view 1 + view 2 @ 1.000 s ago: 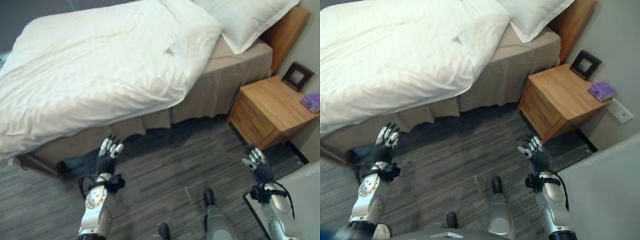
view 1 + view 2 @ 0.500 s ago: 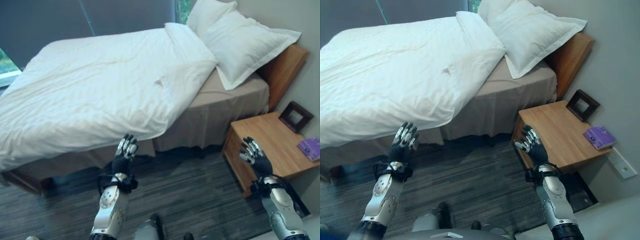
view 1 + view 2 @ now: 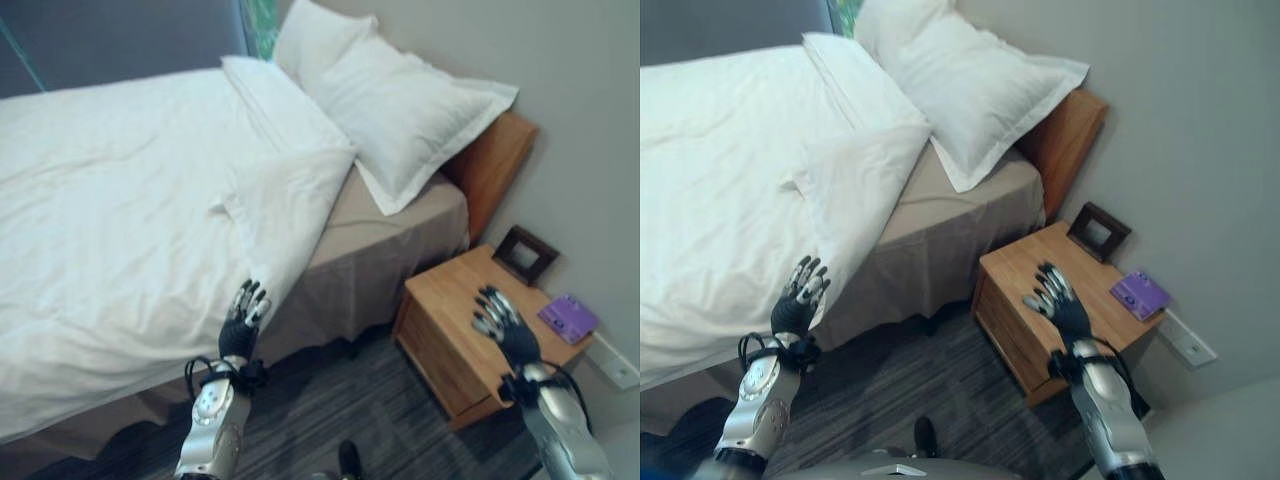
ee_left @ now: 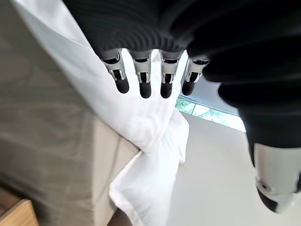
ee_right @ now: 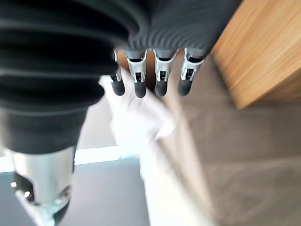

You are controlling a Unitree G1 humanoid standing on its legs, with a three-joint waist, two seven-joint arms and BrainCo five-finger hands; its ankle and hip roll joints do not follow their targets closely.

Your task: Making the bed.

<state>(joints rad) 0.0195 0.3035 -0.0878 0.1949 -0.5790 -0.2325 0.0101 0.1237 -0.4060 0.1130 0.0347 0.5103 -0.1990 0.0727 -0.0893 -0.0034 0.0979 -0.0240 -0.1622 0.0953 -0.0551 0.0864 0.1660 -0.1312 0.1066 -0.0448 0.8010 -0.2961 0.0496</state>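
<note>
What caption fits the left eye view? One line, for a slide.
Both hands, left and right, raised open beside the bed, its white duvet folded back below two pillows.

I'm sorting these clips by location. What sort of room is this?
Most likely a bedroom, perhaps a hotel room: a bed with a white duvet and large white pillows, a wooden headboard, and a wooden bedside cabinet holding a small dark picture frame.

Soft daylight from the window [image 3: 258, 18] behind the pillows [image 3: 400, 110], pretty bright on the white duvet [image 3: 120, 200], nearly washed out. Way dimmer on the floor [image 3: 400, 430], dark shadow under the bed [image 3: 370, 270].
</note>
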